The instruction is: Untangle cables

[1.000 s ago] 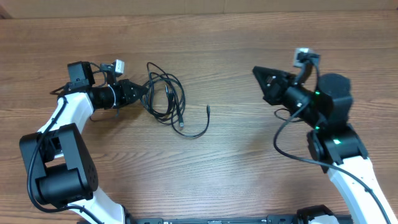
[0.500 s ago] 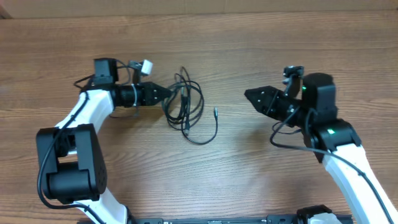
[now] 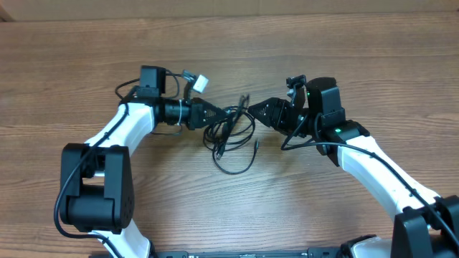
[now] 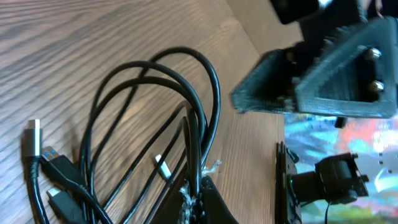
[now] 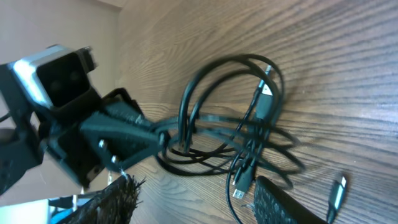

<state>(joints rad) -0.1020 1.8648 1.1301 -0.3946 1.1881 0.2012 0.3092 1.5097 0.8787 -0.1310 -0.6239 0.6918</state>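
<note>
The cables [image 3: 228,132] are thin black cords hanging in a loose tangle of loops over the wooden table, between both grippers. My left gripper [image 3: 217,115] is shut on strands at the tangle's left edge; in the left wrist view the fingers [image 4: 208,199] pinch several cords [image 4: 205,118]. My right gripper [image 3: 253,112] stands open at the tangle's upper right, with nothing between its fingers. In the right wrist view the loops [image 5: 261,106] and a silver-tipped plug [image 5: 336,190] lie just ahead of the open right gripper [image 5: 199,202].
The wooden table [image 3: 107,43] stretches to both sides and towards the front. A pale strip [image 3: 215,6] runs along its back edge. Thicker black arm cables [image 3: 297,140] hang under the right arm. One loose cord end [image 3: 257,145] is at the right of the tangle.
Both arms have moved in towards the table's middle. The left gripper has carried the tangle to the right. The right gripper has gone from shut to open.
</note>
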